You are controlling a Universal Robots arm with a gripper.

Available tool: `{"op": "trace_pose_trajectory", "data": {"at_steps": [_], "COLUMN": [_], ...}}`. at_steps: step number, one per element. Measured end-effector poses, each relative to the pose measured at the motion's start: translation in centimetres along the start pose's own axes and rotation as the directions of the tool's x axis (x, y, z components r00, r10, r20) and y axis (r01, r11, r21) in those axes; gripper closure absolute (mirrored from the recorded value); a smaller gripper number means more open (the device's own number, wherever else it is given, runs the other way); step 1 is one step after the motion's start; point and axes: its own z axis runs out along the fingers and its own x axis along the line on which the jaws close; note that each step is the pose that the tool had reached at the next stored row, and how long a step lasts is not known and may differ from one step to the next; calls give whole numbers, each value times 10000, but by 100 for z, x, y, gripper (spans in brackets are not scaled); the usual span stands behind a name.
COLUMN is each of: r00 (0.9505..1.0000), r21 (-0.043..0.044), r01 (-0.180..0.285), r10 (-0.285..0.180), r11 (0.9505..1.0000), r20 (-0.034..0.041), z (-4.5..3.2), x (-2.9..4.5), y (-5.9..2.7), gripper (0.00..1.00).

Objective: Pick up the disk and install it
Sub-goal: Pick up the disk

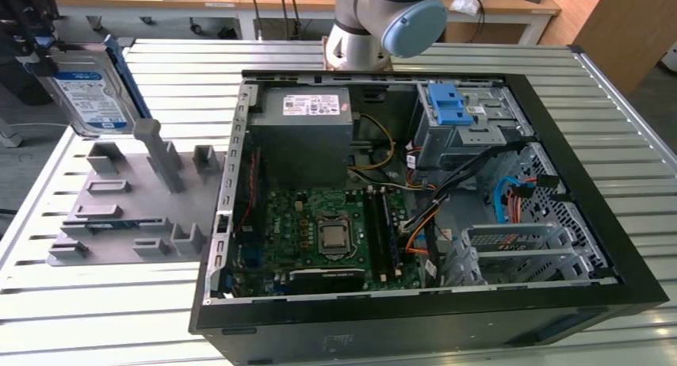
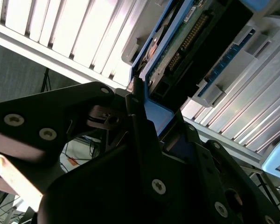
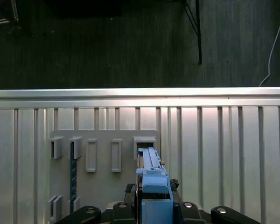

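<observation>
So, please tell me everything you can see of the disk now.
The disk is a flat silver metal drive with a white-and-blue label and a blue plastic bracket along its edges. It stands upright over the grey slotted holder, at the exterior view's left. The gripper clamps its bracket.

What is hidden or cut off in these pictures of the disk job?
Exterior view: the arm is cut off by the top edge, and the end effector by that view's left edge.
Second wrist view: the end effector covers the disk's near end.
First wrist view: the disk is edge-on, which hides its flat faces.
</observation>
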Motion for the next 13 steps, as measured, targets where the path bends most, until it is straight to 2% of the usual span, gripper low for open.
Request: {"op": "trace_pose_trajectory", "data": {"at_steps": [13], "r00": [10000], "r21": [0], "r01": [-1], "r10": [1], "r11": [10000], "r20": [0], "z": [-79], "x": [-8], "y": [2], "gripper": [64]}}
